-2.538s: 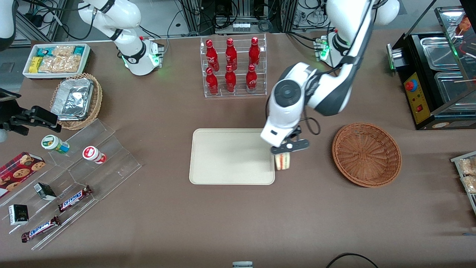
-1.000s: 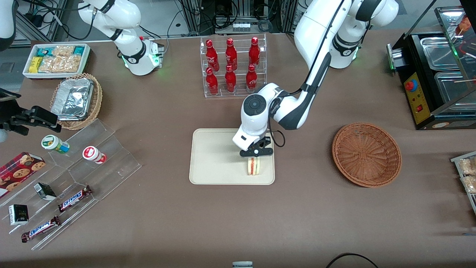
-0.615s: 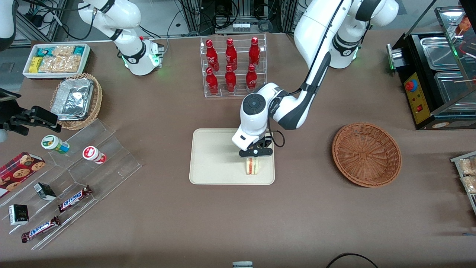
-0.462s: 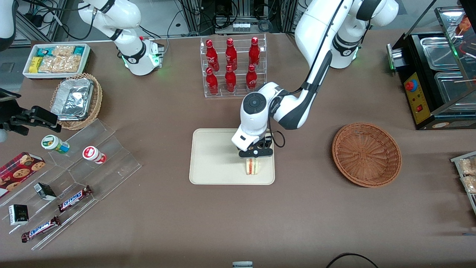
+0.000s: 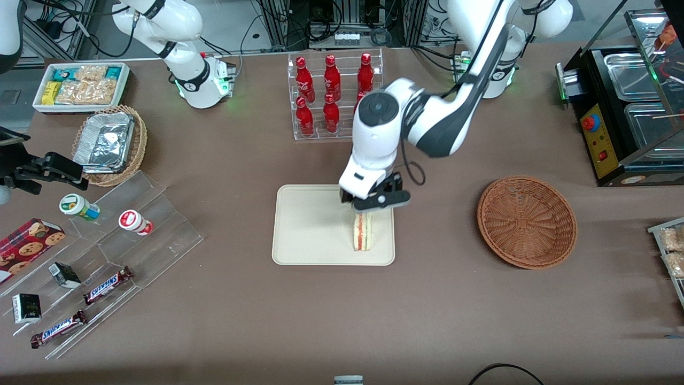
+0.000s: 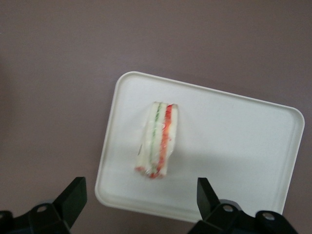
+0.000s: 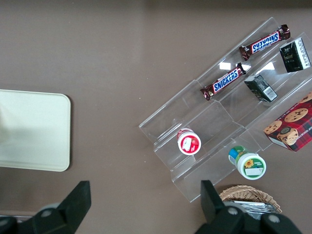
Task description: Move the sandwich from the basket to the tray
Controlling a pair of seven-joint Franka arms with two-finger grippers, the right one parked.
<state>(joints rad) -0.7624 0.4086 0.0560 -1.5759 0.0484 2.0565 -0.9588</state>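
Since half a second ago: gripper has let go and risen off the sandwich; wrist now higher and nearer to the front camera than it was. Sandwich has been set down on the tray.

Jaws: spread wide, nothing between them. In the wrist view both fingertips stand well apart, and the sandwich lies far below them, clear of both.

Sandwich: on edge on the tray, red stripe and a thin green line showing along its upper side. It sits in the part of the tray toward the working arm's end, near the rim but inside it, not overhanging.

Basket: empty, well apart from the tray, toward the working arm's end of the surface.

Step in hand, as I judge it: retreat after release. To do it well:
- keep lifting straight up until well clear before any sideways travel, so a finger does not clip the upright wedge and tip it
- keep jaws wide during the climb
- swing away with no dip over the tray rim

Placement looks complete; only a clean withdrawal remains. Bottle rack stands just beside the arm's elbow, farther from the camera; mind it on the way out.
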